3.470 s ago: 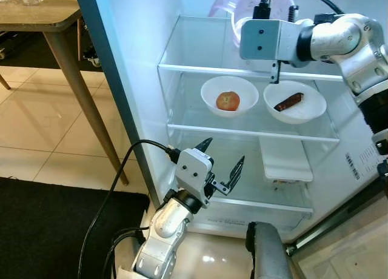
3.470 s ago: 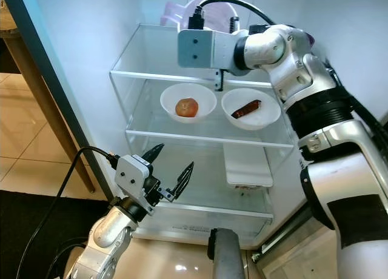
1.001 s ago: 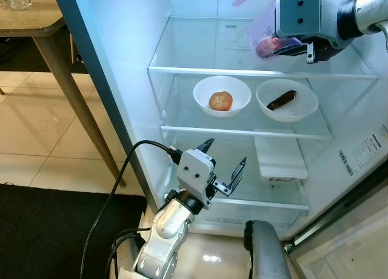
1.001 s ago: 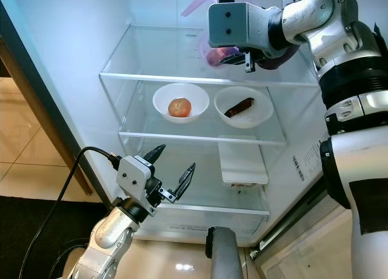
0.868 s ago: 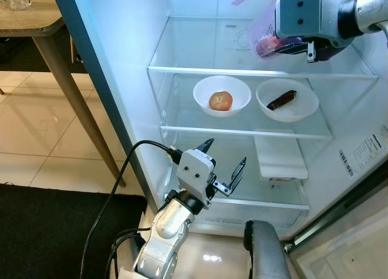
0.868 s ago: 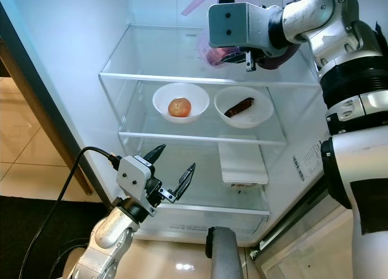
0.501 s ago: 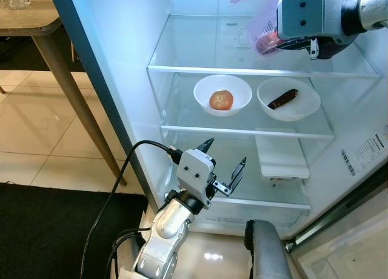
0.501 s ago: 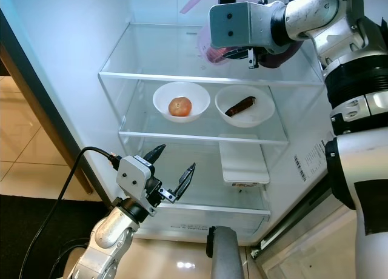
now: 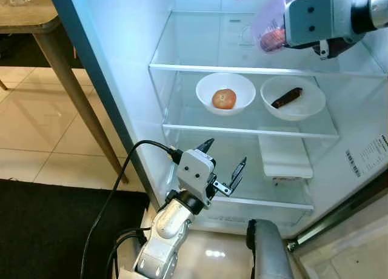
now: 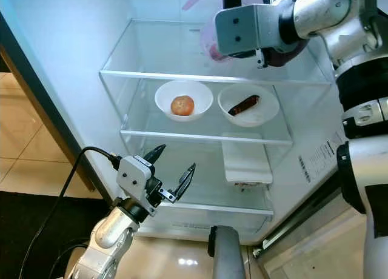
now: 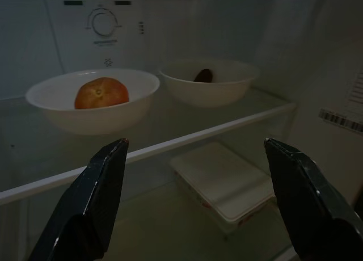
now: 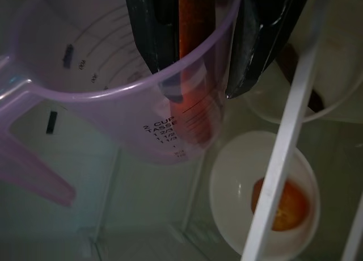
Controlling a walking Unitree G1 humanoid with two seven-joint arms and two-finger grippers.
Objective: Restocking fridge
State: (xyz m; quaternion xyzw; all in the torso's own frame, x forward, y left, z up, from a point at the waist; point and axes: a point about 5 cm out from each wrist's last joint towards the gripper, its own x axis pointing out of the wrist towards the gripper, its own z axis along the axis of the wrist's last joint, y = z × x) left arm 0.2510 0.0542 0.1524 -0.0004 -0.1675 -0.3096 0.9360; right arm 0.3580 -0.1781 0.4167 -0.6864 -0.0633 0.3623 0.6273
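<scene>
Right gripper clamped on the rim of a purple measuring cup, held above the fridge's top glass shelf.

The black fingers pinch the cup wall, one inside and one outside; the tilted, translucent cup carries printed scale marks and holds a reddish-orange item, identity unclear. Left gripper: low, before the lower compartment, fingers spread wide, holding nothing. Middle glass shelf: two white bowls side by side, well apart from either gripper; left bowl holds a round orange-red fruit, right bowl a dark brown elongated piece. Shelf beneath: one flat white lidded tray. Fridge interior white, brightly lit, thermostat dial on rear wall. Room: beige tiled floor, black mat, wooden table left of the fridge.
</scene>
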